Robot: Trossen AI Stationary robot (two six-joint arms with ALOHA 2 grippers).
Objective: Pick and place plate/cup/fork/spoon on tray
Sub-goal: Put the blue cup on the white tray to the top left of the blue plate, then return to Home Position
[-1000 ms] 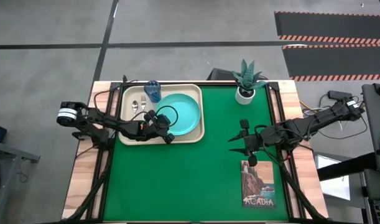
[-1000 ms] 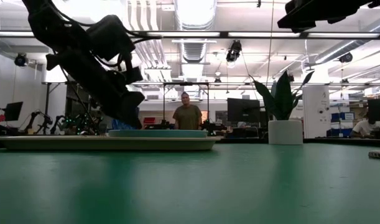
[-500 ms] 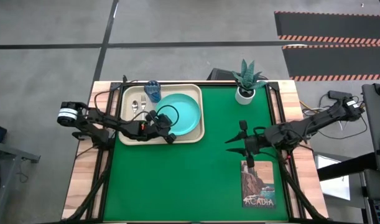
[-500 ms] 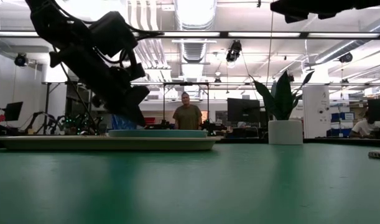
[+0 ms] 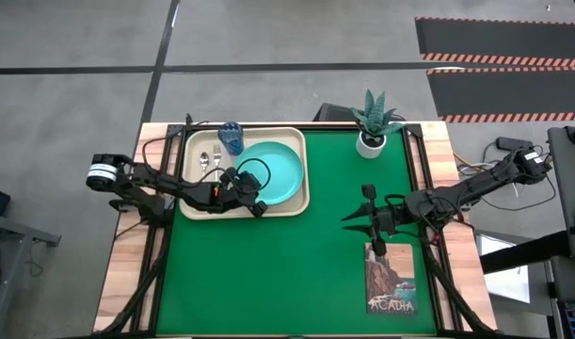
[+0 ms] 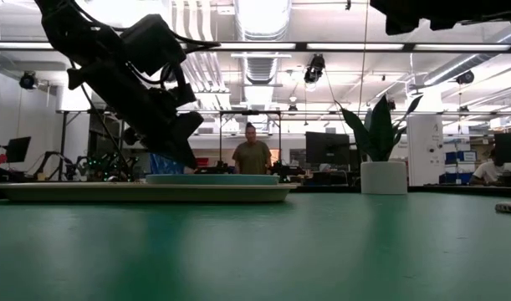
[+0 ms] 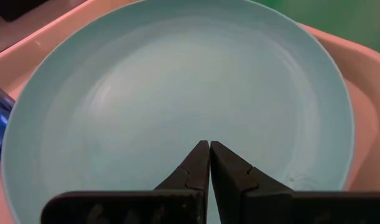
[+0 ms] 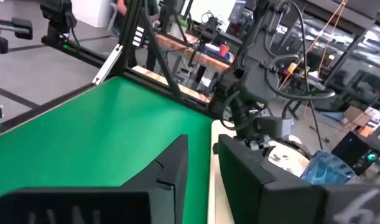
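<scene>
The beige tray (image 5: 197, 195) lies at the table's far left. On it rest the turquoise plate (image 5: 279, 165), the blue cup (image 5: 231, 137) at its far edge, and two silver utensils (image 5: 210, 159); which of them is the fork and which the spoon I cannot tell. My left gripper (image 5: 257, 205) (image 7: 209, 144) is shut and slants down low over the plate's near-left part (image 6: 188, 160). My right gripper (image 5: 346, 218) (image 8: 202, 140) is raised over the right half of the green mat. It points toward the tray and is open, with a narrow gap and nothing in it. My left gripper's shut fingertips (image 7: 202, 152) stand over the plate's inner face (image 7: 177, 93), slanting down from the table's left. Whether they touch the plate, I cannot tell.
A potted plant (image 5: 372, 127) stands at the far right of the mat. A picture card (image 5: 391, 278) lies near the right front, just beside my right gripper. The green mat's middle (image 5: 296, 273) is free. A person (image 6: 252, 157) stands in the room beyond the table.
My right gripper has turned at the wrist and shifted slightly toward the near edge. Its fingers have drawn closer together.
</scene>
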